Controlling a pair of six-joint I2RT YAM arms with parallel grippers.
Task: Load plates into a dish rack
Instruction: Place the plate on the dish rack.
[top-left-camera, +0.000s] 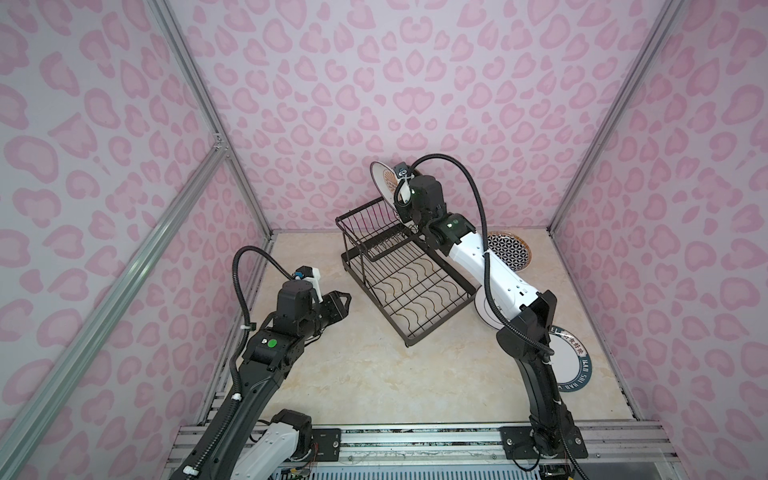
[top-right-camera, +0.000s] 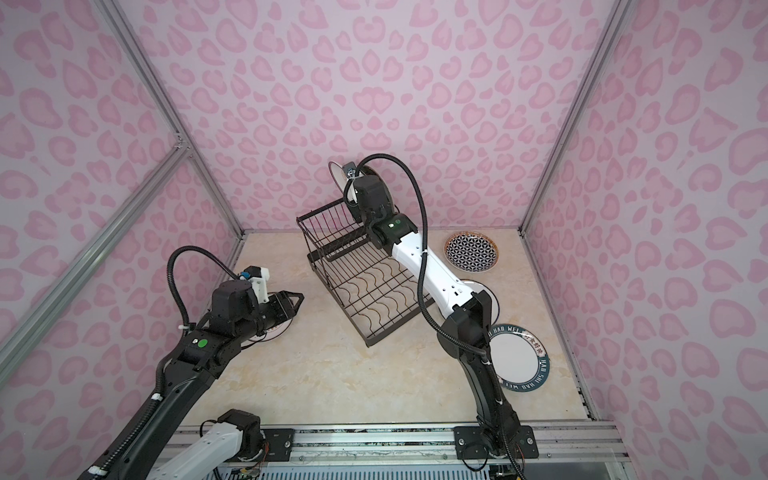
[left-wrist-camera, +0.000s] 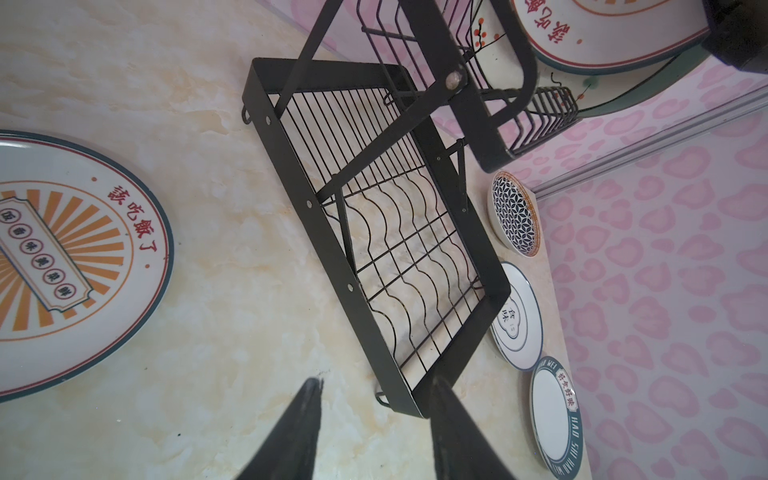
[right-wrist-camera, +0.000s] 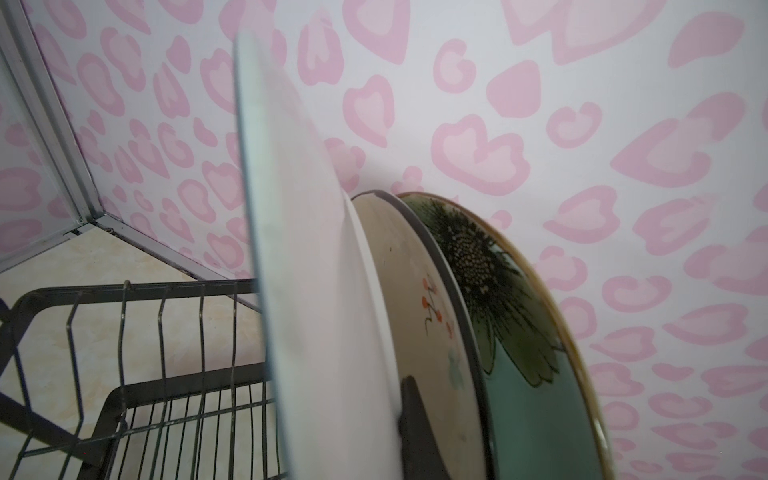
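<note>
Left claw: the left claw (top-left-camera: 340, 300) hung over the left side of the beige marbled worktop (top-left-camera: 374, 374), its jaws parted and holding nothing.
Flat plate: a round white ceramic plate with orange sunburst rays (left-wrist-camera: 62, 266) and a teal rim lay flat near the worktop's left edge, partly under the left arm.
Rack: the black metal wire two-tier dish rack (top-left-camera: 411, 286) stood askew towards the back edge, between the two arms.
Right claw: the right claw (right-wrist-camera: 401, 415) was clamped on the rim of a second orange sunburst plate (top-left-camera: 384, 178), held on edge above the rack's raised upper basket.
Upright plates: a cream round plate with red sprigs (right-wrist-camera: 415, 299) and a pale teal round plate with a dark flower (right-wrist-camera: 519, 332) stood on edge side by side, just beyond the held one.
Right edge: a black-and-white geometric round plate (top-left-camera: 511, 249), a white cloud-outline plate (left-wrist-camera: 517, 316) and a white plate with a teal lettered rim (top-left-camera: 569, 361) lay flat in a row, from the back corner forward.
</note>
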